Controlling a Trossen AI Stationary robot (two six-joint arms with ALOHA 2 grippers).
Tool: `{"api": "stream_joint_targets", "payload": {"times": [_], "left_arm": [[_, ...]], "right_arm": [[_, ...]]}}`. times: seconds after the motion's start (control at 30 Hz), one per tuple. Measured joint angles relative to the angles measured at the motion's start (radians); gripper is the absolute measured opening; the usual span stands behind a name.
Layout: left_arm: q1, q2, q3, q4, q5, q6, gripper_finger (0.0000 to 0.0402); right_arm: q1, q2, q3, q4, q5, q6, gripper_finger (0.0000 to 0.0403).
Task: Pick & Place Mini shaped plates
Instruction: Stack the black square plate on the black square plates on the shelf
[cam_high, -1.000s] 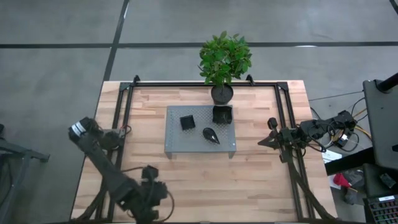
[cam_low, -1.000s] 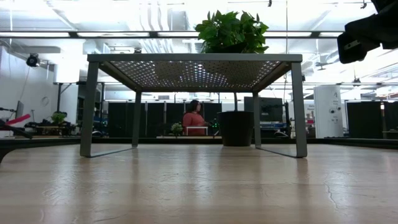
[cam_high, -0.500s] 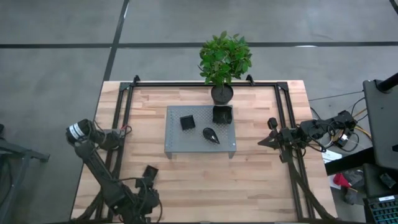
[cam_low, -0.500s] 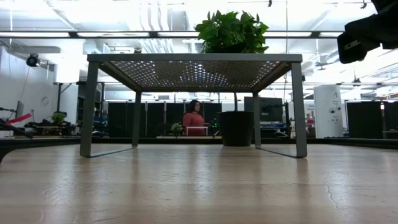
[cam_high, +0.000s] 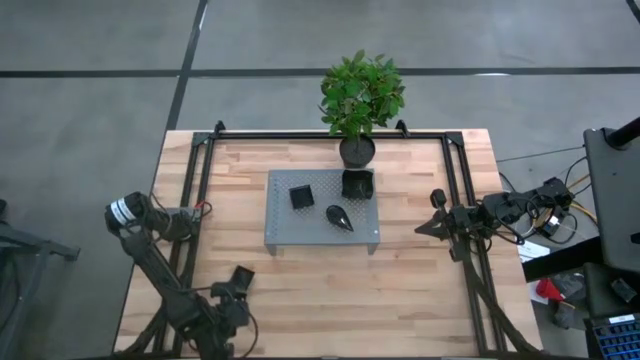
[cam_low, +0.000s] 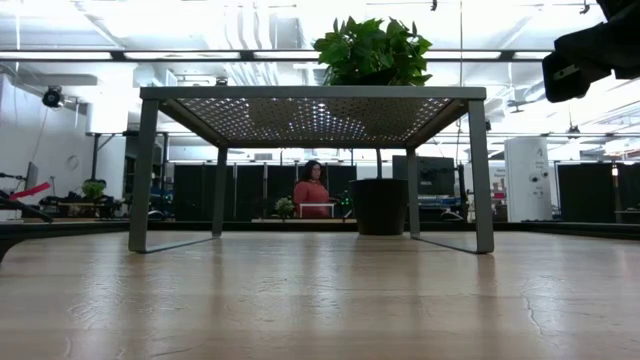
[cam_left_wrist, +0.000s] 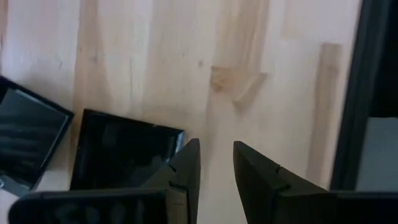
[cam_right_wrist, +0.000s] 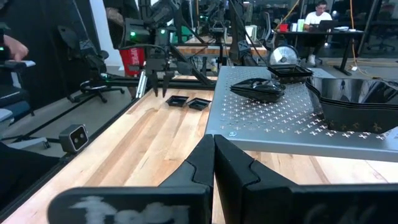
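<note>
Wooden table (cam_high: 300, 280) carries the grey perforated platform (cam_high: 290, 225), with a plant pot (cam_high: 357, 150) behind it. We count three stacks of mini shaped plates up there already: square (cam_high: 301, 196), rounded-square (cam_high: 357, 184), teardrop (cam_high: 339, 217). Two more square plates (cam_right_wrist: 188, 102) lie on the wood near the left edge, so we judge the job part done. Left gripper (cam_left_wrist: 214, 165) hovers just beside one plate (cam_left_wrist: 118, 155), fingers slightly spread, holding nothing. Right gripper (cam_right_wrist: 214, 165) waits at the right edge, pressed together. No readable writing anywhere.
</note>
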Motion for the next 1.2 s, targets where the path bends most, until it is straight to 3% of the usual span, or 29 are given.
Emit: {"api": "stream_joint_targets", "payload": {"times": [0.97, 1.2], "left_arm": [[0.005, 0.0, -0.087, -0.032, 0.017, -0.016, 0.0088], [0.009, 0.0, -0.087, -0.004, 0.019, -0.023, 0.0039]], "right_arm": [[0.0, 0.0, 0.0, 0.0, 0.0, -0.002, 0.0008], [0.0, 0.0, 0.0, 0.0, 0.0, 0.0, 0.0008]]}}
